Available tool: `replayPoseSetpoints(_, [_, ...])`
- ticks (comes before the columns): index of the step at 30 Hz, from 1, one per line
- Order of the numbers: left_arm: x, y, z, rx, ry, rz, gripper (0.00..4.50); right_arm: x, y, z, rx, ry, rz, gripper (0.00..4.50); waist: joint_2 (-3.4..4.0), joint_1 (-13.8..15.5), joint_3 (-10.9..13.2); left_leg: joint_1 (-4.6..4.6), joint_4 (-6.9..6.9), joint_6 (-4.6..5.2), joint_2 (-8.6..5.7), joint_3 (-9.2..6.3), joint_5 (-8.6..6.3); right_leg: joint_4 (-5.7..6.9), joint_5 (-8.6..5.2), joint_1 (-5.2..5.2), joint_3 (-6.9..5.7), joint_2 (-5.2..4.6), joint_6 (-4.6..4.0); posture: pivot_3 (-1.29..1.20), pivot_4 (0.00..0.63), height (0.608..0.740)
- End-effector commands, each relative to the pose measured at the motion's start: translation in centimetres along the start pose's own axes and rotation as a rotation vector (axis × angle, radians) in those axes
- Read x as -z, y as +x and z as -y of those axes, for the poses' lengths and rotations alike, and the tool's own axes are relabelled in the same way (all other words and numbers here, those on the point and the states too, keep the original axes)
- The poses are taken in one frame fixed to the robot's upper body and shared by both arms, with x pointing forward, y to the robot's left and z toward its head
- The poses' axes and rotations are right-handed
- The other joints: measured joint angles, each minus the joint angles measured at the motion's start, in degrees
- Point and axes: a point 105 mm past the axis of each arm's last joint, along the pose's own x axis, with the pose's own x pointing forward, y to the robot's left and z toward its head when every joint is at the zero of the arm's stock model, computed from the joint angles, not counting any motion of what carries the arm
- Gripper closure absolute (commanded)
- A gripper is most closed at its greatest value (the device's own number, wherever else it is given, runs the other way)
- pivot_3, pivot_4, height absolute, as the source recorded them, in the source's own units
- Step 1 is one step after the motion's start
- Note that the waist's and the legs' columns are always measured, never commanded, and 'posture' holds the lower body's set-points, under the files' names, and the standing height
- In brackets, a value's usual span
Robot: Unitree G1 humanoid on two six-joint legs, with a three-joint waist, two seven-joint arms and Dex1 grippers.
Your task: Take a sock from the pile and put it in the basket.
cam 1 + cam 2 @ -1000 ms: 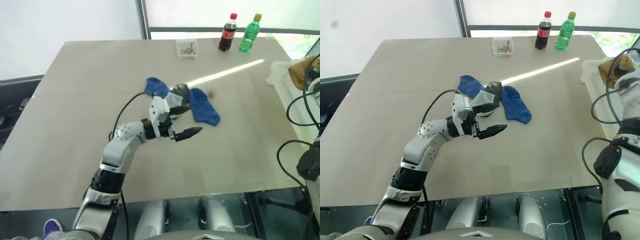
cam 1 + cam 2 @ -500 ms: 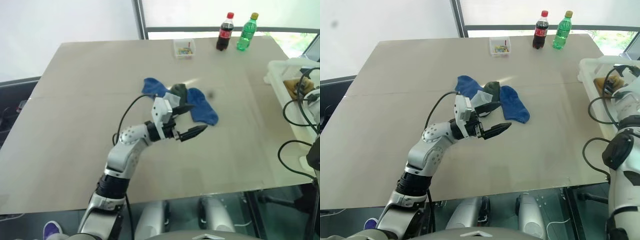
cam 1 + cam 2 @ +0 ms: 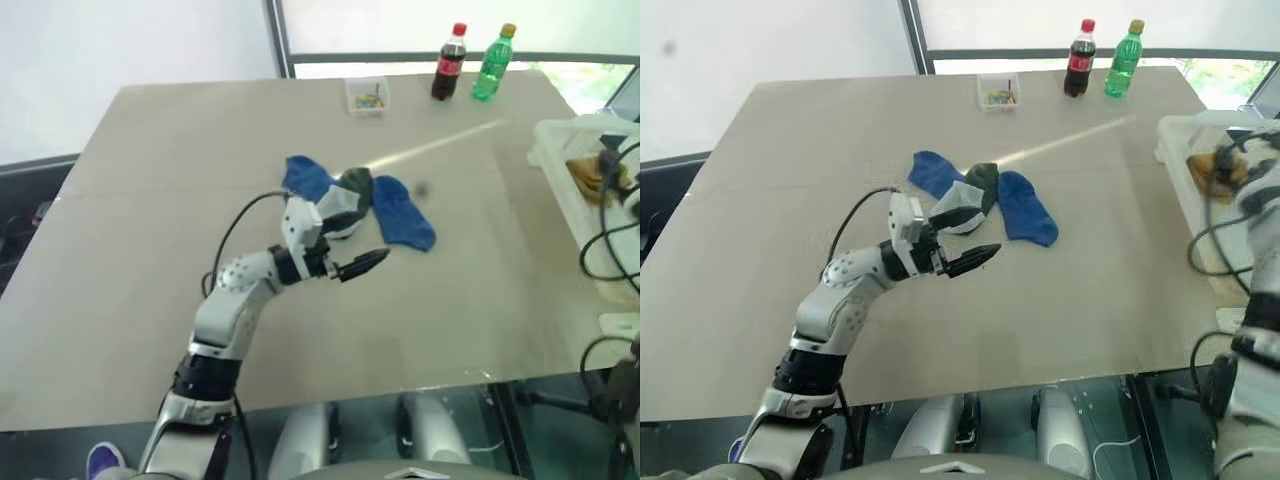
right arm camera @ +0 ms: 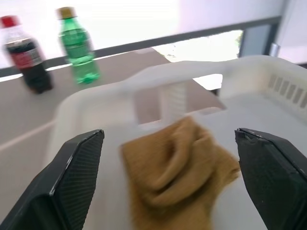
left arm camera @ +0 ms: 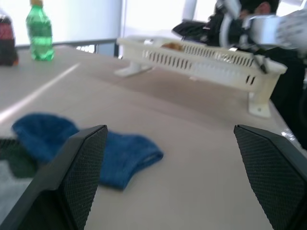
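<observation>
Now, pile: we see the pile in the middle of the table, two royal blue socks flanking a dark olive one and a pale grey-white one, all overlapping.
Left gripper: our left gripper hangs over the table just on the near side of the pile, pointing roughly level toward the robot's right; its two black fingers stand wide apart with nothing between them.
Pile relative to left gripper: in the left wrist view one blue sock lies on the table between the spread fingers and a little beyond them, not touching either; the rest of the pile sits at that view's edge.
Basket: the cream-white basket stands at the table's right edge, well apart from the pile.
Mustard sock: a mustard yellow sock lies crumpled inside the basket, on its floor near one end wall.
Right gripper: our right gripper hangs above the basket with the fingers spread wide; the mustard sock lies below and between them, free of both.
Far edge: a cola bottle, a green bottle and a small clear box stand along the table's far side.
</observation>
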Motion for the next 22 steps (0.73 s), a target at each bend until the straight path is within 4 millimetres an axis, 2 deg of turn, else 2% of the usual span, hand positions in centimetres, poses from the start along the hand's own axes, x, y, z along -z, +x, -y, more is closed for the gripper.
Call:
replayPoseSetpoints(1, [-0.2,-2.5,-1.4,-0.117,0.029,-0.038,0.0,-2.1,-3.9,-7.4,-0.306,-0.185,0.08,0.03,0.0,-0.1,0.0,0.04,0.0,0.01,0.03,-0.01,-0.01,0.01,0.0,0.02,0.0,0.04,0.0,0.0,0.15,0.732])
replayPoseSetpoints(3, [-0.1,-3.6,-1.9,-0.165,0.057,-0.065,0.0,-0.8,-5.7,-9.5,-0.422,-0.209,0.039,0.03,-0.01,0.1,0.0,0.08,0.02,0.01,0.06,-0.04,-0.01,0.02,0.0,0.05,-0.04,0.07,0.0,0.0,0.15,0.732])
replayPoseSetpoints(5, [0.0,-5.2,-2.2,-0.194,0.044,-0.1,0.0,1.4,-7.5,-10.5,-0.5,-0.26,-0.035,0.03,-0.04,0.4,0.0,0.03,0.12,0.0,0.04,-0.05,-0.01,0.0,-0.01,0.07,-0.06,0.04,0.0,0.0,0.15,0.732])
replayPoseSetpoints(8, [-0.1,-7.7,-2.0,-0.204,0.007,-0.133,0.0,3.6,-9.5,-10.5,-0.547,-0.262,-0.118,0.03,-0.14,0.8,0.0,0.02,0.24,0.0,0.03,-0.16,-0.03,-0.06,-0.16,0.19,-0.18,-0.03,-0.24,0.0,0.15,0.732])
replayPoseSetpoints(13, [-0.3,-10.5,-1.6,-0.24,0.085,-0.198,0.0,5.7,-12.5,-10.3,-0.678,-0.298,-0.21,0.03,-0.13,1.3,0.0,0.05,0.25,-0.02,0.02,-0.13,-0.02,-0.06,-0.16,0.18,-0.15,-0.06,-0.24,0.0,0.15,0.732])
replayPoseSetpoints(16, [-0.4,-11.5,-1.2,-0.249,0.068,-0.214,0.0,6.2,-13.5,-9.5,-0.699,-0.288,-0.234,0.03,-0.13,1.5,0.0,0.06,0.25,-0.02,0.05,-0.16,-0.03,-0.06,-0.17,0.19,-0.19,-0.04,-0.25,0.0,0.15,0.732])
replayPoseSetpoints(22, [-0.5,-12.4,-0.8,-0.26,0.049,-0.232,0.0,6.2,-13.8,-8.8,-0.7,-0.319,-0.231,0.03,-0.14,1.5,0.0,0.06,0.27,-0.03,0.04,-0.15,-0.03,-0.06,-0.17,0.19,-0.19,-0.06,-0.25,0.0,0.15,0.732])
